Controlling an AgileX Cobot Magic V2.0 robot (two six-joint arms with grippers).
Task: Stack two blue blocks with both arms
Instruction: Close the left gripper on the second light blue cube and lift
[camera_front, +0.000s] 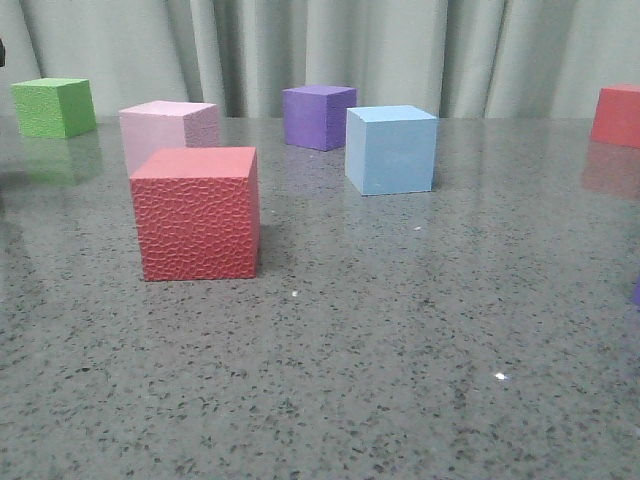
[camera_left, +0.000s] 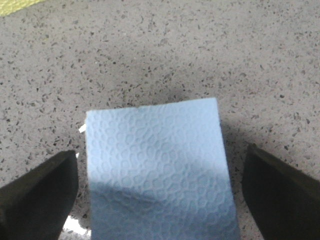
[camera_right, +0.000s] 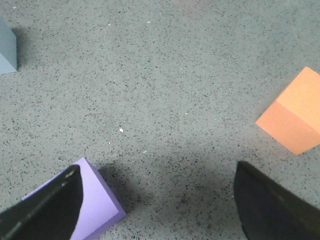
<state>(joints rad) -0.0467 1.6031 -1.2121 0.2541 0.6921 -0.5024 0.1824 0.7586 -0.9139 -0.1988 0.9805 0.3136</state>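
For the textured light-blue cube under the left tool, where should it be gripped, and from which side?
Grip the textured light-blue cube across its two opposite side faces, coming down at a slant from above. Its top looks flat and level on the speckled table, and the left tool is already open with a finger beside each side face, apart from it.

Speckled grey table (camera_front: 400, 380), red cube (camera_front: 197, 212), pink cube (camera_front: 168, 128), purple cube (camera_front: 318, 116), blue block (camera_front: 390, 149), green cube (camera_front: 54, 107)

Smooth light-blue block (camera_front: 391, 149) upright on table; textured blue block (camera_left: 157, 170) flat between claw fingers.
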